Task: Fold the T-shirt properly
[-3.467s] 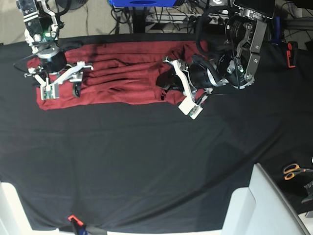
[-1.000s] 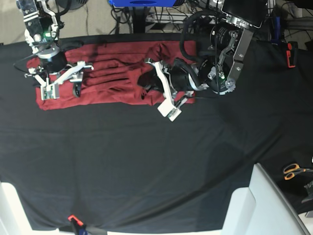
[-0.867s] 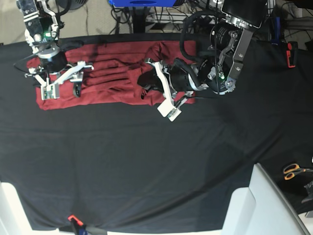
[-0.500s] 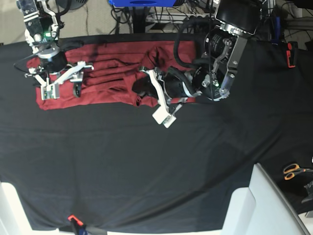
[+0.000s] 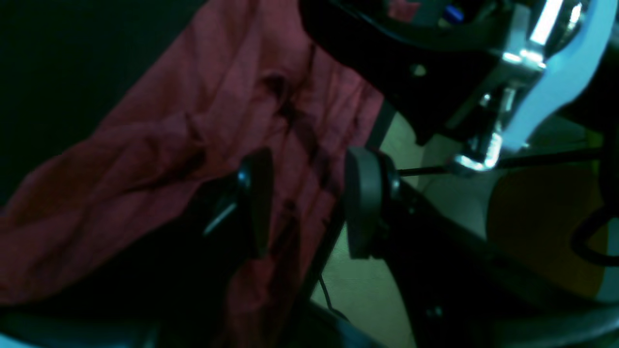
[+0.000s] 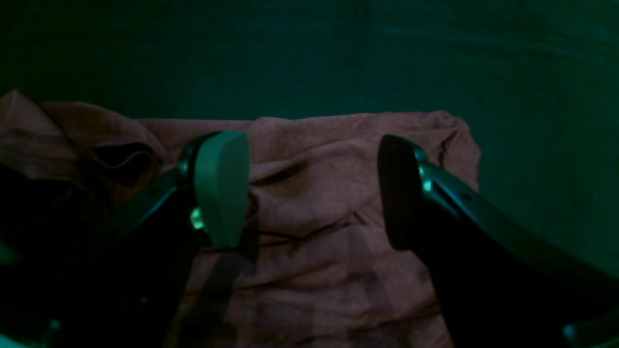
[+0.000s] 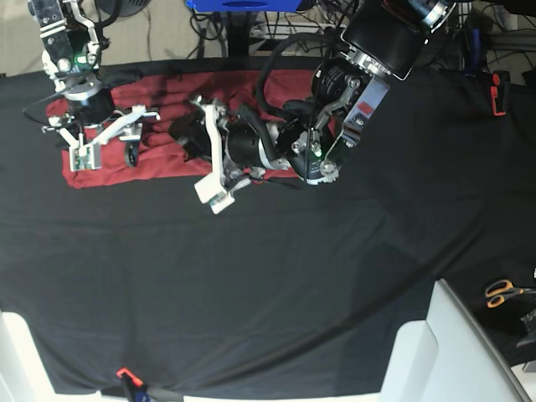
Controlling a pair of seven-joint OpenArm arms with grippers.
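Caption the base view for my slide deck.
Two arms over a red shirt on black cloth, left pincer mid-fold.

Maroon T-shirt (image 7: 167, 109), rumpled long band; far edge of black cloth

We see the bench (image 7: 251, 276) from overhead; both wrist cameras sit close behind their claws, sharing the shirt (image 7: 159, 155) at eleven o'clock.

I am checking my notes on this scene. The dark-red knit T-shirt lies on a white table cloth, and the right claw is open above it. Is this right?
Not quite: the cloth is black, not white. The base view shows the dark-red knit T-shirt on the black table cloth. The rest holds: the right wrist view shows the right claw open above the shirt.
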